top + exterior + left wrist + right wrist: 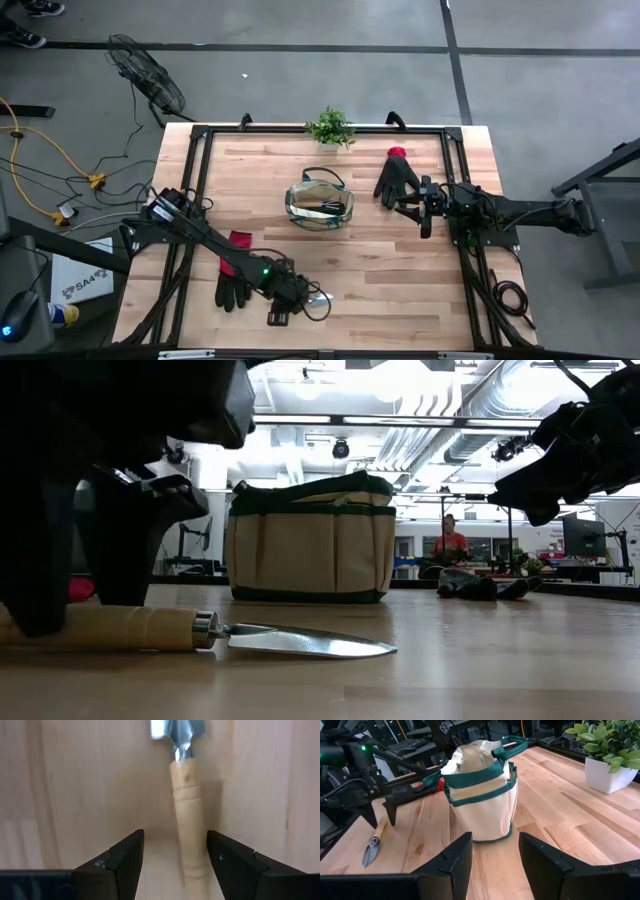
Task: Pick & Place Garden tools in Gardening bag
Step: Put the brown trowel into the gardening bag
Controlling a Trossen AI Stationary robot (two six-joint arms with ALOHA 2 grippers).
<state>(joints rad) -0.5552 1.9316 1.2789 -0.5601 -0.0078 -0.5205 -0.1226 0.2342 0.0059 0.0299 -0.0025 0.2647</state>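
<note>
Two dark robot arms work over the pale wooden bench [400,260]. The left pincer [175,855] is low at the bench's near edge, its two dark fingers [122,857] spread open to either side of the light wooden handle of a metal-bladed trowel [215,632], which lies flat on the boards; whether the fingers touch the handle cannot be told. Just beside this arm lies a black glove with a red cuff [235,272]. The round khaki fabric gardening bag with dark green trim and loop handles [481,795] stands upright near the bench's middle, with something dark inside it. The right pincer [494,852] hangs above the bench at the right side, pointing towards the bag, open and empty. Next to it lies a second black red-cuffed glove [396,176]. A small green potted plant [330,127] stands at the far edge
</note>
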